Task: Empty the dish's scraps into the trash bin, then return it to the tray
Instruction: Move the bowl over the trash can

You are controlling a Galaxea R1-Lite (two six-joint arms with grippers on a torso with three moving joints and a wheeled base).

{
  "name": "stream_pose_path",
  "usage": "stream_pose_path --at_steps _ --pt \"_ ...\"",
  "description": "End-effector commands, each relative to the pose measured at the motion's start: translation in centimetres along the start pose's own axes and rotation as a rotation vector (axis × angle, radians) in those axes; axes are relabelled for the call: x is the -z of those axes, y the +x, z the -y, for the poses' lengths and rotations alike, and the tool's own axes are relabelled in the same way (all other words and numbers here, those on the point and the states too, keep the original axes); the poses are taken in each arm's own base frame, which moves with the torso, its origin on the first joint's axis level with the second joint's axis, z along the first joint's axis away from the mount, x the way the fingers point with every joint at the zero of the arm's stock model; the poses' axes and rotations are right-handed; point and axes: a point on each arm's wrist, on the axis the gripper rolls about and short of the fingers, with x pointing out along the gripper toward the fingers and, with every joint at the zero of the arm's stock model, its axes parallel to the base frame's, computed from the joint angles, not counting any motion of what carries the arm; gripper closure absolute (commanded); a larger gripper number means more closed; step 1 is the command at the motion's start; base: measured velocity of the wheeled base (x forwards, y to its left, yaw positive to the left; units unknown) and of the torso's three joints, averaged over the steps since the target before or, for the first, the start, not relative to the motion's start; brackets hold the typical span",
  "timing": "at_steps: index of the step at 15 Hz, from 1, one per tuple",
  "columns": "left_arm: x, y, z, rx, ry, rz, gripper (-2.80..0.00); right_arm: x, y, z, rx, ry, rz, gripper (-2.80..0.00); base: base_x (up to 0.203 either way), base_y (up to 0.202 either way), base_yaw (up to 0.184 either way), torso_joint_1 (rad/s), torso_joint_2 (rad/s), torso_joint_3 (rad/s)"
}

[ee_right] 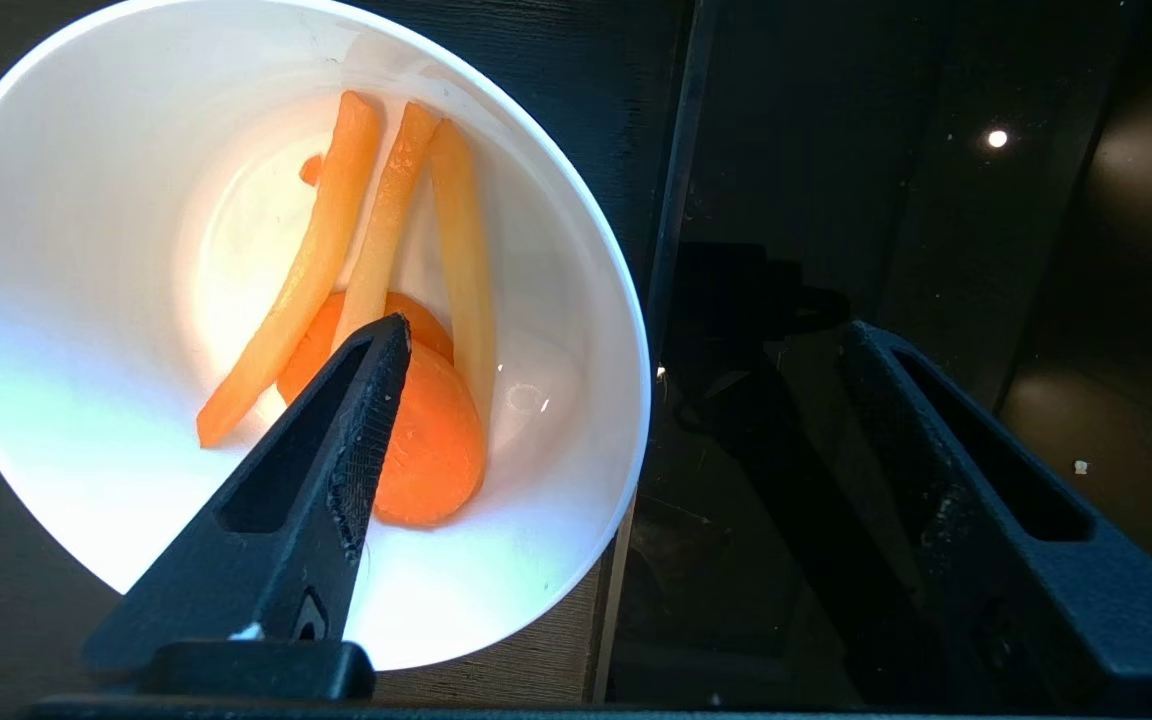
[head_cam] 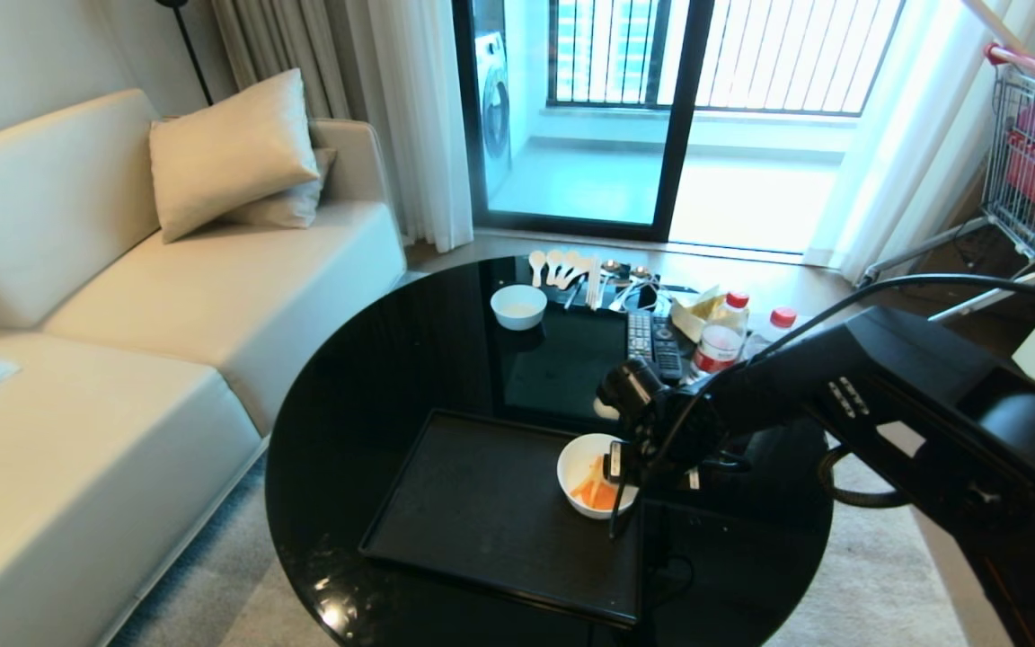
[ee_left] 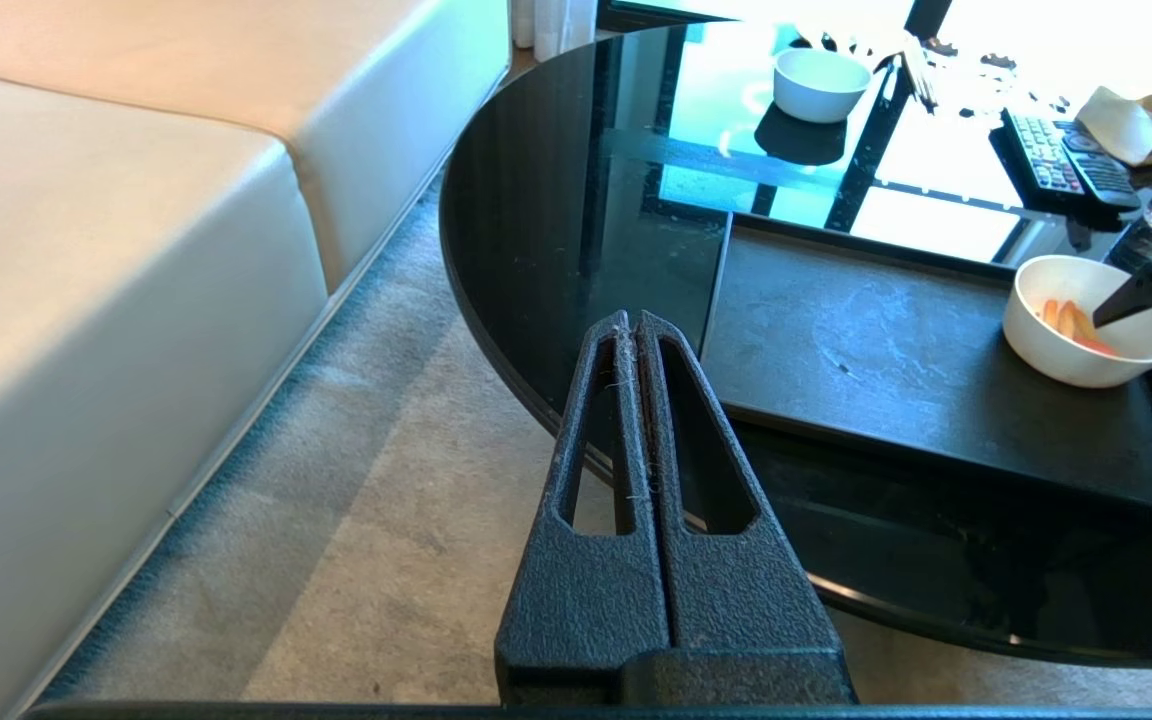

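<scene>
Glossy white bowl [ee_right: 86, 300] at the tray's [head_cam: 482, 503] right edge: my right gripper [ee_right: 626, 340] gapes wide astride its rim, gripping nothing; a shallow pinch could tip the carrot scraps [ee_right: 386, 330] out.

White dish [head_cam: 591, 474] of carrot scraps [ee_right: 376, 330], upright on black tray [head_cam: 482, 508]

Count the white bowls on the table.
2: the dish with scraps on the tray's right side, and a smaller bowl at the table's far side. None seem hidden.
</scene>
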Motion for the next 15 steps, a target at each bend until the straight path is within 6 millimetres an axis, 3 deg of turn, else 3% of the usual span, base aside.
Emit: stream_pose_path --at_steps 1,4,5,15 --pt "0.01 0.0 0.0 0.0 -0.001 0.0 0.0 0.04 0.05 0.01 0.002 0.003 -0.001 -2.8 0.0 0.0 0.0 0.0 0.0 0.0" --pt "-0.01 0.0 0.0 0.0 -0.001 0.001 0.0 0.08 0.11 0.02 0.004 0.002 -0.003 -2.7 0.0 0.0 0.0 0.0 0.0 0.0" --pt "0.0 0.0 0.0 0.0 -0.001 0.001 0.0 0.15 0.18 0.04 0.006 0.001 -0.006 0.0 0.0 0.0 0.0 0.0 0.0 0.0" --pt "-0.01 0.0 0.0 0.0 -0.001 0.001 0.0 0.55 0.92 0.0 0.014 -0.004 -0.017 0.0 0.0 0.0 0.0 0.0 0.0 0.0"
